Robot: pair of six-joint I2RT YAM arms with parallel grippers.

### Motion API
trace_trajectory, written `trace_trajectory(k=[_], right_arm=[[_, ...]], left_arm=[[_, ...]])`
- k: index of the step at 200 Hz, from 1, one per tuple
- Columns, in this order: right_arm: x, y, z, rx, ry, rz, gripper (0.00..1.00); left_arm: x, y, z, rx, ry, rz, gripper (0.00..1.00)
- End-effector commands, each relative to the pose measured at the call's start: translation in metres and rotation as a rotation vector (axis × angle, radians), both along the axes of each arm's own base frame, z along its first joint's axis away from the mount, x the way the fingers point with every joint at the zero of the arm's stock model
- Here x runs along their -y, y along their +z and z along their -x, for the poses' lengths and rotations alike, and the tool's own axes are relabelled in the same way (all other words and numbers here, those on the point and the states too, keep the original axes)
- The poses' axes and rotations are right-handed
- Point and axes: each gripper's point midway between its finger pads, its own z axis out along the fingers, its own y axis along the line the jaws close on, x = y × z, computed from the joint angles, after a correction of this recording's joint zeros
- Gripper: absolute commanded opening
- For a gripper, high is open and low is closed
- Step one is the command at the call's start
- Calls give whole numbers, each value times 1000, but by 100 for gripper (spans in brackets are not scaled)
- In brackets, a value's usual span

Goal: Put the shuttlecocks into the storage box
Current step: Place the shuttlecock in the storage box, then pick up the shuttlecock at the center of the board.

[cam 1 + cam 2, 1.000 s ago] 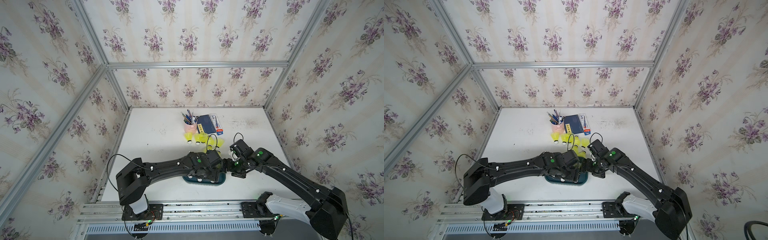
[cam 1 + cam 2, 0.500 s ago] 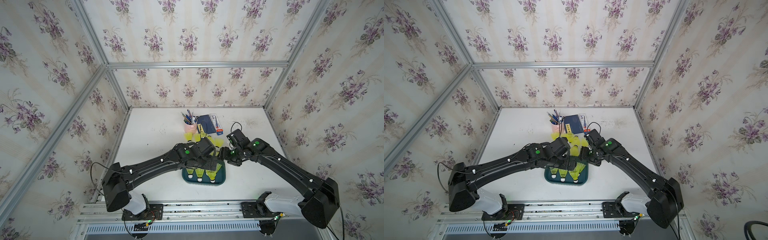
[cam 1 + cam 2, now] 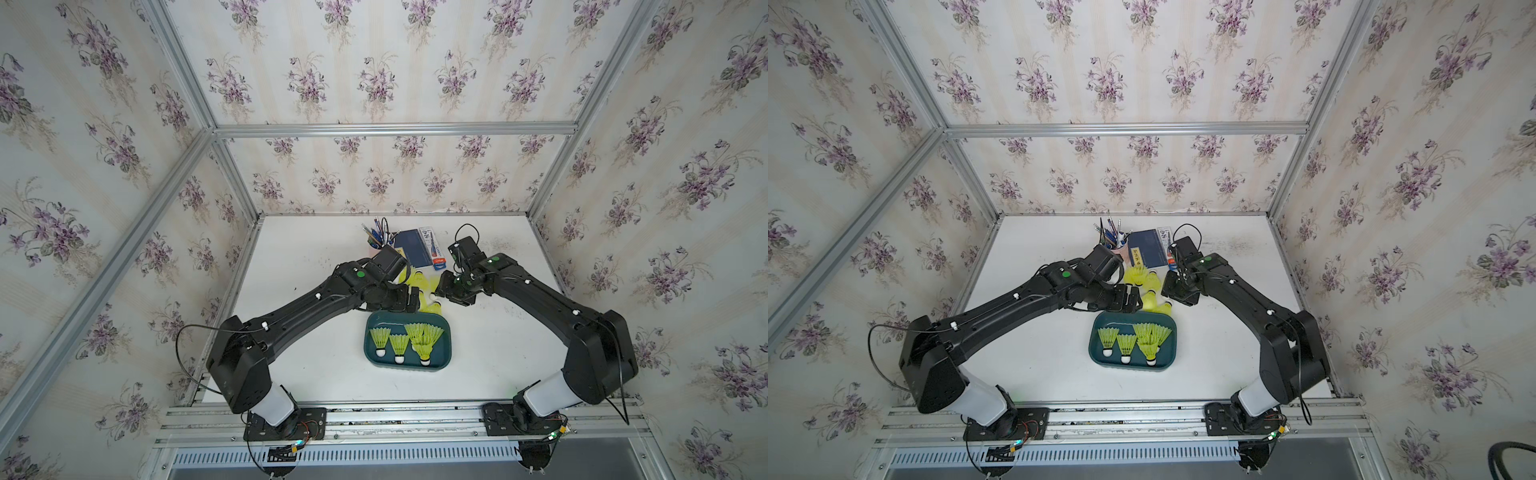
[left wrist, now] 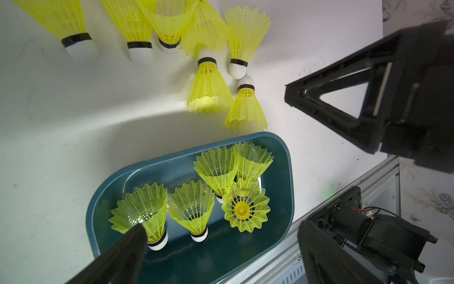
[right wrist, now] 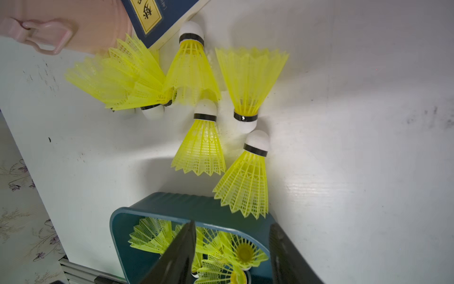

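Shuttlecocks [image 4: 208,88]: neon yellow-green plastic, with open-mesh cone skirts ending in scalloped edges, white rounded tips, and a black band where tip meets skirt.
Inside the storage box [image 3: 386,319]: five, counted in the left wrist view. Most lie with tips toward the robot's side and skirts toward the far rim. Those on the right overlap, and one is tipped so that the wrist camera looks straight into its cone.
Loose group: bunched and partly overlapping on the white table [image 3: 311,257], just beyond the box's far rim. The two nearest the box point their skirts at it. One skirt edge reaches the rim, but whether it touches cannot be told.
Box: shallow dark teal tray with rounded corners and a low rim. It sits flat on the robot's side of the table, roughly midway between the arms.
Left gripper [image 3: 409,301]: jaws spread wide with nothing between them. It hangs over the far left edge of the box, beside the loose group.
Right gripper [image 5: 232,225]: jaws parted with a clear gap and holding nothing. It hangs at the right edge of the loose group, close to the nearest shuttlecocks.
Behind the group: pink pen cup [image 3: 1119,251] holding pens. Just beside it is a dark blue booklet [image 3: 1146,249] with a yellow label, then a white-and-red packet [image 3: 432,249].
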Motion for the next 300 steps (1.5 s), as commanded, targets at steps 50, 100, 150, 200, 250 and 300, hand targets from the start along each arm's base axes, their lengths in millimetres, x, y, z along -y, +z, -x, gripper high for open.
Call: trace_trajectory(k=[50, 100, 150, 200, 250, 300], right_arm=[[-10, -35, -43, 34, 16, 63, 50], [-3, -62, -48, 3, 6, 115, 47], [-4, -76, -49, -22, 0, 117, 46], [-6, -86, -49, -36, 4, 115, 43], [-6, -94, -49, -46, 1, 119, 40], [-3, -101, -46, -54, 1, 129, 36]], left_arm=[[17, -12, -37, -45, -55, 94, 100], [22, -21, -48, -66, -65, 104, 100], [32, -30, -53, -94, -80, 131, 100], [37, -39, -60, -112, -81, 148, 100], [39, -50, -71, -115, -78, 173, 98], [39, -52, -74, -108, -80, 185, 98]])
